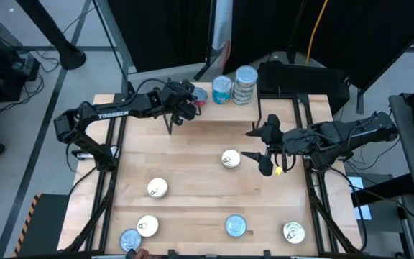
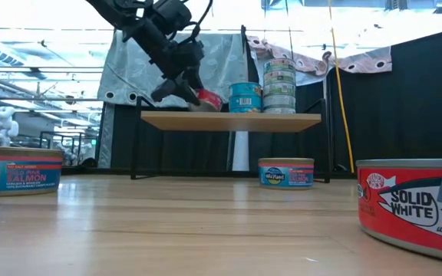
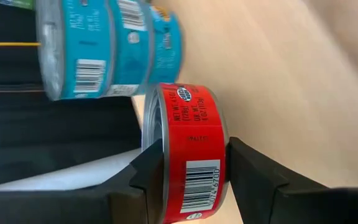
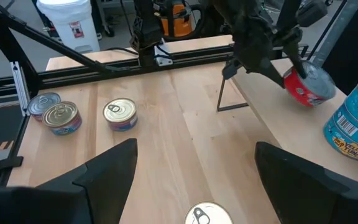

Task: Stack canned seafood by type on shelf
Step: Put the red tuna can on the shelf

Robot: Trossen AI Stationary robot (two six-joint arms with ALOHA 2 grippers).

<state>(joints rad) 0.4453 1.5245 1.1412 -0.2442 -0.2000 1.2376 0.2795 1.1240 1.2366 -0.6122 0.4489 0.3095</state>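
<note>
Six tins (image 1: 157, 188) dot the table; left fingers (image 3: 148, 180) clamp a red tin (image 3: 191, 155), right fingers (image 4: 114, 168) spread empty.

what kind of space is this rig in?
Likely a robotics lab or workshop: black curtain backdrop behind the light wooden tabletop, black metal frame rails, and loose floor cables.

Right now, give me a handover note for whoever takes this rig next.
Left gripper: fingers shut on a red tin, at the shelf beside the blue stack.
Right gripper: open, empty, above the table near a white-lidded tin.
Done: two stacks stand on the shelf, the blue one and a taller stack.
Left: set down the red tin, then shelve the six tins on the table.
</note>
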